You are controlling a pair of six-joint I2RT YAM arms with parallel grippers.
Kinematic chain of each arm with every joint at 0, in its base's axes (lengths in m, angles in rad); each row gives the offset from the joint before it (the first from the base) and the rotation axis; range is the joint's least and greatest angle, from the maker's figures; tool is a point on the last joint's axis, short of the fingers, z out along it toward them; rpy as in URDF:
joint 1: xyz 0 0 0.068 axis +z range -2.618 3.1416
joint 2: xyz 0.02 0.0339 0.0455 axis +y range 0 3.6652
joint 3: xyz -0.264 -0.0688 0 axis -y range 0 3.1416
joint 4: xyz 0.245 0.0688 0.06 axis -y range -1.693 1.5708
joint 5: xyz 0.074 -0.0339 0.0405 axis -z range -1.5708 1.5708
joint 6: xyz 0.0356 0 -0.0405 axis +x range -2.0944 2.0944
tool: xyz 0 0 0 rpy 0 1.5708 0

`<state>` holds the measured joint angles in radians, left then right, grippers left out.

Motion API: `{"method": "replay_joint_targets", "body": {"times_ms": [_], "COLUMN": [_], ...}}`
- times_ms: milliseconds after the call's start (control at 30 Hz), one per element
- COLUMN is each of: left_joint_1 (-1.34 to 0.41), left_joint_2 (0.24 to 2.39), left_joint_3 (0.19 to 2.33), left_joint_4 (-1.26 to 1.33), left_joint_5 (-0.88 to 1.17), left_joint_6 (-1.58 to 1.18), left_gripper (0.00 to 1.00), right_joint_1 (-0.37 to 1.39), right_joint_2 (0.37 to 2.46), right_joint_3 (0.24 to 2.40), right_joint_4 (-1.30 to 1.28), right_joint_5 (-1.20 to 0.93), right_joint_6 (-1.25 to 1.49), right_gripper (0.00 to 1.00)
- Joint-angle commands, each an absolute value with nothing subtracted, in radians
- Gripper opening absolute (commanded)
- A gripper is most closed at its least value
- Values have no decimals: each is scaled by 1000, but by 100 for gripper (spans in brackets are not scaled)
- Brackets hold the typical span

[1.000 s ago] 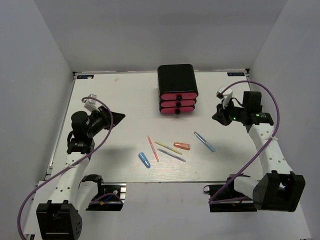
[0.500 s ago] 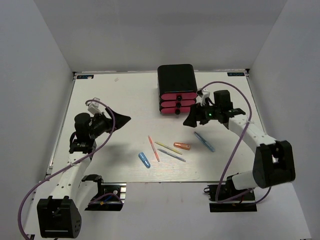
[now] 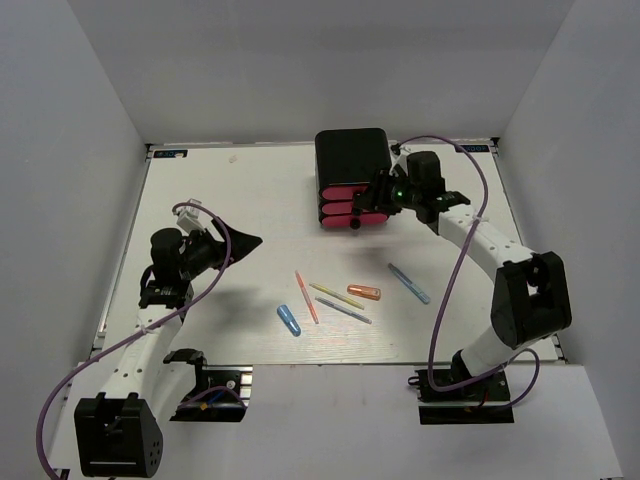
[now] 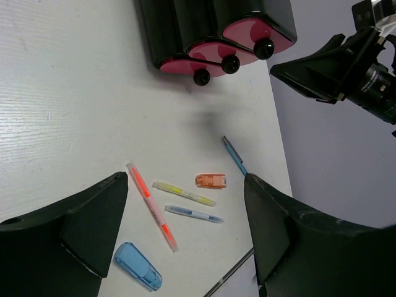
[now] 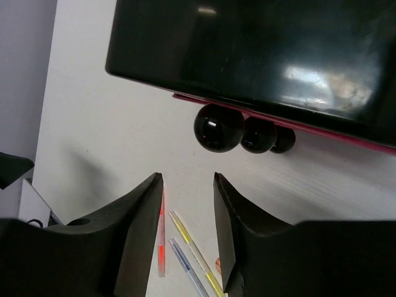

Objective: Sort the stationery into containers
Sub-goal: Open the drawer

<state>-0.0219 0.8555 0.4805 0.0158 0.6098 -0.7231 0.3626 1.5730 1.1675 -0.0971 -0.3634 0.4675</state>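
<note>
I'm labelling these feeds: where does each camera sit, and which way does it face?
Top external: above, behind the bases, looking down on the table; left gripper and right gripper show.
Left wrist: on the left arm, looking past its open fingers at the pens and drawer box.
Right wrist: on the right arm, close to the knobs, own fingers below.
Shared: all show the knobs and pink pen.

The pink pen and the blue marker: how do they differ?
Shape: the pink pen is long and thin, the blue marker short and thick. Colour: the pink pen is pink and orange, the blue marker clear blue. Place: the blue marker lies beside the pink pen's near end, not touching it. Both lie flat on the table, outside the drawers.
</note>
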Motion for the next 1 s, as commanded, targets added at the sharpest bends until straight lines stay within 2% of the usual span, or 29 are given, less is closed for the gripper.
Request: {"method": "replay_joint_targets", "body": {"times_ms": [0, 200, 433, 967], "left_joint_1": [-25, -25, -25, -25], "left_joint_2": [847, 847, 838, 819], "left_joint_3": [476, 466, 466, 457], "left_joint_4": [25, 15, 6, -14], "left_joint_5": [604, 604, 595, 586], "left_joint_6": [-719, -719, -710, -710], "left_gripper": [85, 85, 85, 85], "right_joint_1": [390, 406, 411, 411], "right_joint_2": [1598, 1624, 1661, 1695], "right_joint_3": [1197, 1229, 1267, 1292], "right_joint_4": [-48, -35, -44, -52], "right_joint_5": [-311, -253, -184, -152], "right_joint_6": [535, 545, 545, 531], "right_gripper": [44, 42, 50, 52]}}
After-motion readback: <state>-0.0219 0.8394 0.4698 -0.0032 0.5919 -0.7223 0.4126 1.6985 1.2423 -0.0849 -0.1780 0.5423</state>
